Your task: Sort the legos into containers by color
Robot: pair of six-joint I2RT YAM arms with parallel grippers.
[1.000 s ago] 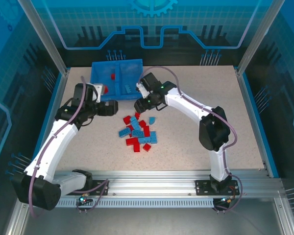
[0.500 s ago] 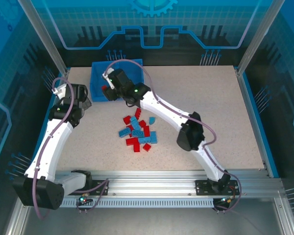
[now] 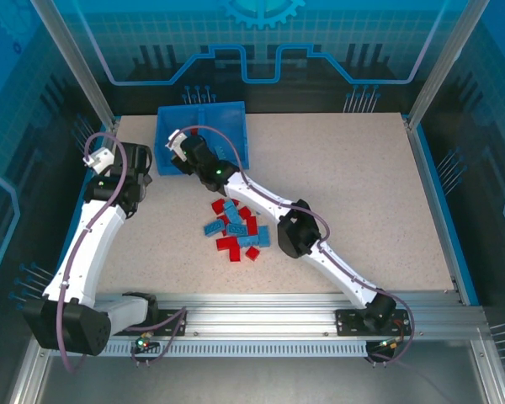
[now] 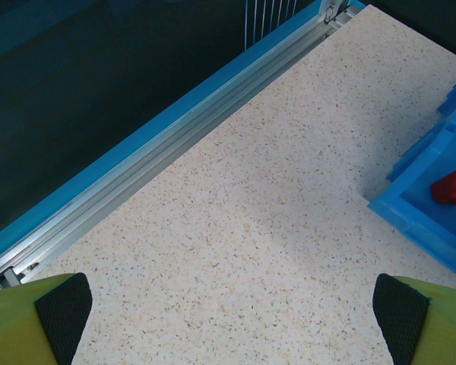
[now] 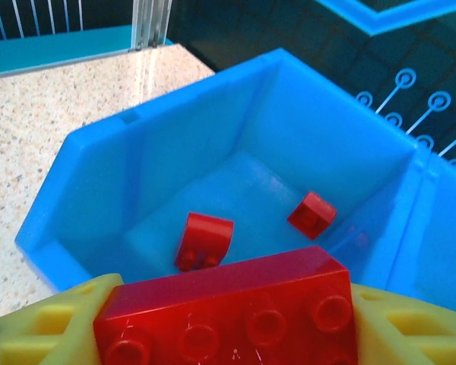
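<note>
The blue bin (image 3: 227, 114) stands at the back left of the table, with its middle wall (image 5: 410, 198) parting the two containers. My right gripper (image 3: 179, 151) reaches across over the left compartment and is shut on a red lego (image 5: 228, 312), held between the yellow fingers (image 5: 53, 327). Two small red legos (image 5: 204, 239) (image 5: 312, 214) lie on that compartment's floor. A pile of red and light blue legos (image 3: 236, 229) sits mid-table. My left gripper (image 3: 137, 162) hovers left of the bin, open and empty, with its pads (image 4: 61, 312) wide apart over bare table.
The table's left rail (image 4: 137, 167) runs close beside my left gripper. The bin's near-left corner (image 4: 418, 205) with a red lego (image 4: 452, 186) inside shows at the right of the left wrist view. My right arm's elbow (image 3: 293, 229) hangs beside the pile.
My right arm has swung left with the red lego, from beside the bin's right compartment to over its left one. My left arm has drawn back leftward, away from the bin.
</note>
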